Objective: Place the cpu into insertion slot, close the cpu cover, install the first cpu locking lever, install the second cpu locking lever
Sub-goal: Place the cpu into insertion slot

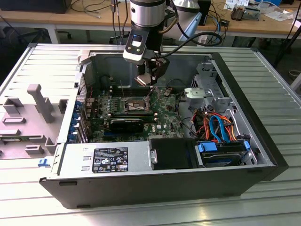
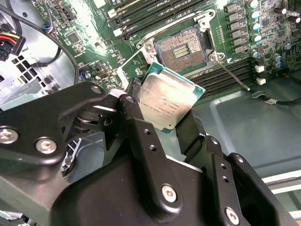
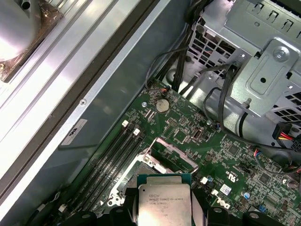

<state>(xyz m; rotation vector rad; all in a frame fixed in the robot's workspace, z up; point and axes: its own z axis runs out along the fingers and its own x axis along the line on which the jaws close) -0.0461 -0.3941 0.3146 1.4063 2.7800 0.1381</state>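
My gripper [image 2: 162, 113] is clamped on the cpu [image 2: 171, 99] by opposite edges, metal top up, I'd judge to spare its contacts. Beyond, toward seven o'clock in the exterior view, the insertion slot [image 2: 181, 49] lies bare, with the cpu cover [image 2: 131, 65] swung open.

Robot hand [image 1: 151, 81] poised inside an open computer case [image 1: 141, 190] on a ribbed metal bench [image 1: 275, 99].

The arm comes down from above, and its hand hangs just over the green motherboard [image 1: 101, 123], close above the insertion slot [image 1: 135, 104], whose dark centre sits in a silver rim. The fingers are closed on something small and flat, the cpu [image 1: 149, 78], hard to make out here. A silver power supply [image 1: 106, 160] lies along the case's near wall. Orange and blue cables [image 1: 217, 125] run over a blue-tabbed drive bay [image 1: 221, 151] toward the exterior view's right. A grey plastic panel [image 1: 30, 117] rests on the bench at the exterior view's left.
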